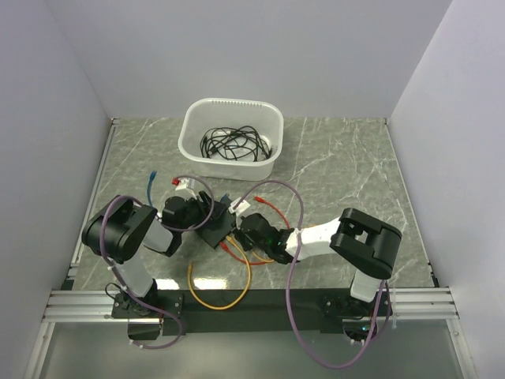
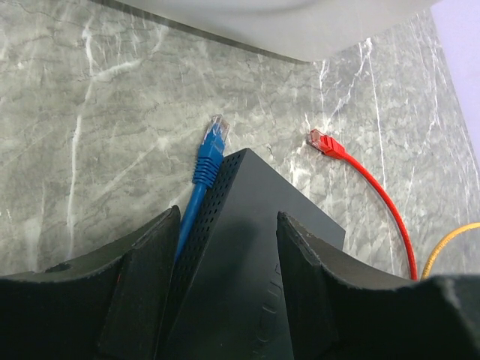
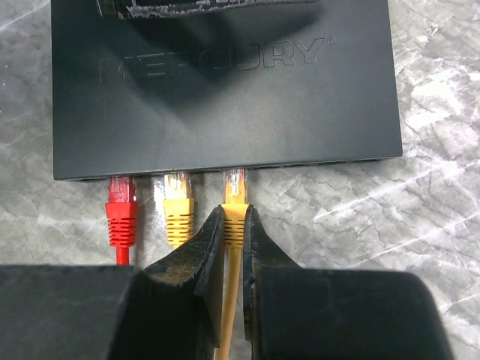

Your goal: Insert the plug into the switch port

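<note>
The black switch (image 3: 225, 112) lies flat on the marble table, its port edge toward my right wrist camera. My right gripper (image 3: 234, 217) is shut on the orange plug (image 3: 235, 202), whose clear tip meets the third port from the left. In the two ports left of it sit a red plug (image 3: 120, 206) and a yellow plug (image 3: 178, 206). My left gripper (image 2: 229, 225) straddles the switch (image 2: 240, 247) from the far side, its fingers (image 2: 300, 262) against the body. In the top view the switch (image 1: 217, 229) lies between the left gripper (image 1: 201, 213) and the right gripper (image 1: 245, 229).
A loose blue plug (image 2: 210, 154) lies along the switch's vented side and a loose red plug (image 2: 322, 141) lies just beyond it. A white tub (image 1: 189, 146) holding black cables (image 1: 233, 144) stands at the back. An orange cable loop (image 1: 221, 292) lies near the arm bases.
</note>
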`<state>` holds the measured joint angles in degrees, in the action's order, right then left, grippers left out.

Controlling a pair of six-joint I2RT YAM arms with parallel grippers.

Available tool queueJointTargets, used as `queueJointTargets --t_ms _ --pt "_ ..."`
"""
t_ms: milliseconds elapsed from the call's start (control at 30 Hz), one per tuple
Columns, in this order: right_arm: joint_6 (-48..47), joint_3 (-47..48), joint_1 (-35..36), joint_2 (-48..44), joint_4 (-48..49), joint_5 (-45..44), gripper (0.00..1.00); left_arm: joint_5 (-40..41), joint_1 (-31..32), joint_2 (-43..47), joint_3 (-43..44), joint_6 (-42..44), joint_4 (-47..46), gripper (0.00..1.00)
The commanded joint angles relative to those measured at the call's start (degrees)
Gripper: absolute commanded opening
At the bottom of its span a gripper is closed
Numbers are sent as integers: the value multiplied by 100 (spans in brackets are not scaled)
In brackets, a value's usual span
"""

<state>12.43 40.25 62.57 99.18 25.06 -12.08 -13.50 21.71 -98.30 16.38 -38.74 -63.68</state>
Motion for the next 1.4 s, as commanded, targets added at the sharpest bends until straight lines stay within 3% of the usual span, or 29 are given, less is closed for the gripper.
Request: queueJointTargets --t_ms 0,267,667,1033,1367 --pt "49 387 -104 -100 948 592 0 -857 509 -303 -311 -397 699 59" --pt "-126 545 -289 -206 834 733 0 -698 851 -453 -495 -599 418 59" --pt "-460 1625 -315 146 483 768 0 -232 1634 -717 -715 -995 58 59" --pt "-364 1890 -394 568 658 1032 0 -162 1775 -611 -882 -1153 -31 60" --pt "49 942 -447 120 606 409 0 496 1775 503 -285 -811 2077 62"
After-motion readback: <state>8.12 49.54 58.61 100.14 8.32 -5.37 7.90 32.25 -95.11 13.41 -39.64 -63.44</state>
